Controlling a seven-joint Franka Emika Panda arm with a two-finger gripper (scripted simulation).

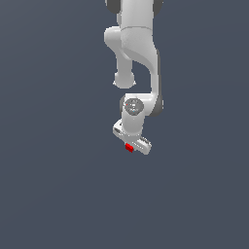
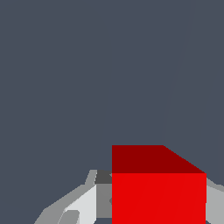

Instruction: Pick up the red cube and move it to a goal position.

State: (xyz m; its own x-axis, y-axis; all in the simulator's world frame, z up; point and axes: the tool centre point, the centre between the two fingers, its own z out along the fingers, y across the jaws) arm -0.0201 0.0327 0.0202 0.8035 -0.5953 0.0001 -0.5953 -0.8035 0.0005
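Observation:
The red cube [image 1: 129, 147] is a tiny bright red block sitting between the fingers of my white gripper [image 1: 131, 145], just below the hand in the exterior view. In the wrist view the red cube [image 2: 158, 192] fills the space between the two grey-white fingers [image 2: 89, 202], which press against its sides. The gripper is shut on the cube. The arm reaches down from the top of the exterior view. I cannot tell how high the cube is above the grey floor.
A plain dark grey floor [image 1: 53, 185] fills both views. No other object and no goal marker show.

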